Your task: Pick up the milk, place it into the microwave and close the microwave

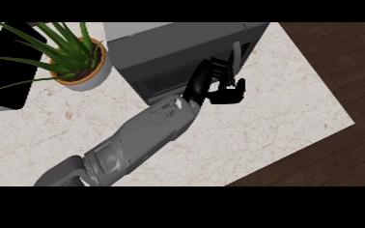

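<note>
One hand point(222, 91) reaches against the microwave point(182, 53) front beside its handle, fingers point(239, 84) partly curled, holding nothing visible. The milk cannot be seen. A potted plant point(75, 58) stands on the tabletop point(271, 121) left of the microwave.

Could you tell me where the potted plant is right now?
In the head view the plant stands at the counter's upper left, just left of the microwave.

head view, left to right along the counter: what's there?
Black object at the left edge → potted plant → microwave → hand at the microwave's front → bare counter → wood floor.
</note>
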